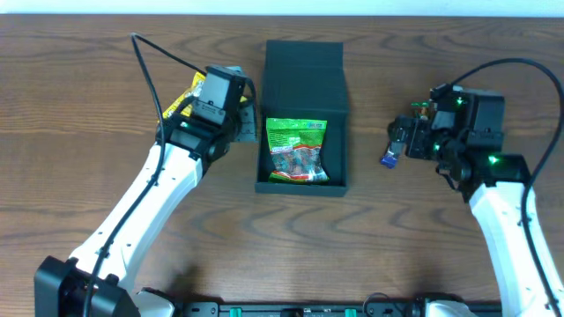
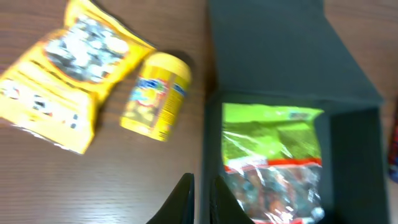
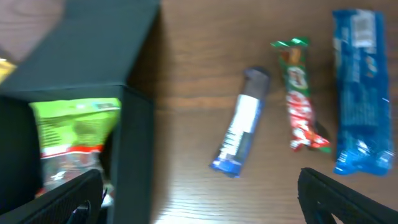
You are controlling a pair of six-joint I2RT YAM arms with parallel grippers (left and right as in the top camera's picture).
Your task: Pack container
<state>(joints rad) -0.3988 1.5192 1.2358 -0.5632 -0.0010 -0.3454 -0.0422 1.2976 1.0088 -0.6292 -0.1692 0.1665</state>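
The dark teal container (image 1: 304, 75) stands open mid-table with its flap lid folded back. It also shows in the left wrist view (image 2: 273, 50) and the right wrist view (image 3: 93, 56). A green snack bag (image 1: 298, 150) lies inside it (image 2: 273, 155). My left gripper (image 1: 249, 130) is at the container's left wall, its fingers (image 2: 201, 199) almost together over the wall's edge and holding nothing I can see. My right gripper (image 1: 398, 141) is wide open and empty (image 3: 199, 205), above the table just right of the container.
Left of the container lie a yellow snack bag (image 2: 62, 81) and a small yellow tub (image 2: 157, 96). To its right lie a blue-and-white bar (image 3: 241, 124), a red-and-green bar (image 3: 300, 93) and a blue packet (image 3: 360, 87). The wrist views are blurred.
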